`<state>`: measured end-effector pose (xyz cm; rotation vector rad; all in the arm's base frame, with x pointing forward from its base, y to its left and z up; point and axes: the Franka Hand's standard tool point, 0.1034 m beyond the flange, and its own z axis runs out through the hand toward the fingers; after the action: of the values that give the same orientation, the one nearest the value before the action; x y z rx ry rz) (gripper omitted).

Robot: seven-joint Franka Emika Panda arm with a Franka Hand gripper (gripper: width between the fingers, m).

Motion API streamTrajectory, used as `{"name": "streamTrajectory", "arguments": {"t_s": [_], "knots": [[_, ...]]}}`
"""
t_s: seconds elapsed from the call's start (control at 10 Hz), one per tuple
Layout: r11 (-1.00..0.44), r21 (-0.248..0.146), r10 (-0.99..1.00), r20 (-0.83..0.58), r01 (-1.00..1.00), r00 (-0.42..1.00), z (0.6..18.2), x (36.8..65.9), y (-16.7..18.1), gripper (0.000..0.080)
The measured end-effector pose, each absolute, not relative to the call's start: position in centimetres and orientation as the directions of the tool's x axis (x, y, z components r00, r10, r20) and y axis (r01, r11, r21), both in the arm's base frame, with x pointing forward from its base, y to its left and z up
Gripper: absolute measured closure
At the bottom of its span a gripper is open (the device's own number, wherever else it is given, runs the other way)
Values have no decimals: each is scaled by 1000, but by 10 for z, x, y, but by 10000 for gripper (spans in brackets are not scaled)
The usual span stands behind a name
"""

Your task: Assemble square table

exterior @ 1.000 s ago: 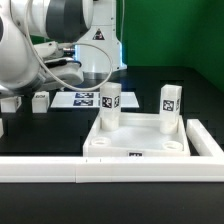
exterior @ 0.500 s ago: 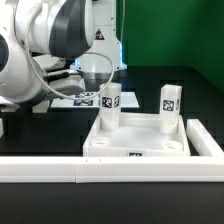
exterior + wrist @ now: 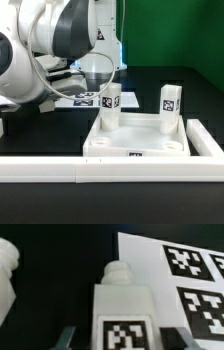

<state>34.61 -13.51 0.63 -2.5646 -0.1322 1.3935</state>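
Marker board (image 3: 145,269) flat on black table (image 3: 150,85); white border rail (image 3: 60,172) in foreground.

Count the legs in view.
4. Two legs stand in the top's far corners; one leg sits inside the end effector; another, cut off, beside it. The arm partly hides these from the exterior view.

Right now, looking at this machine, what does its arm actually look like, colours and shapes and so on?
The arm is a chain of plump, rounded, glossy white shells, with a dark grey section at a joint. A thin light grey cable loops beside it, and one white part carries a dark triangular sticker. The wrist view shows two slim grey fingers.
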Motion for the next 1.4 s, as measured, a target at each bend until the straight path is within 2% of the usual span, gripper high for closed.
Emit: {"name": "streamTrajectory", "arguments": {"t_s": [0.5, 0.6, 0.8, 0.9, 1.1, 1.2, 1.4], "knots": [[-970, -243, 197, -812, -12, 549, 10, 349, -133, 515], [-958, -287, 249, -807, 13, 535, 39, 361, -131, 515], [-940, -338, 308, -779, 48, 546, 92, 384, -130, 514], [-943, -328, 297, -768, 49, 568, 107, 386, -130, 514], [-939, -338, 306, -755, 56, 579, 98, 384, -129, 514], [-941, -333, 293, -700, 65, 652, 98, 395, -129, 514], [-942, -321, 274, -569, 98, 776, 122, 445, -116, 514]]}}
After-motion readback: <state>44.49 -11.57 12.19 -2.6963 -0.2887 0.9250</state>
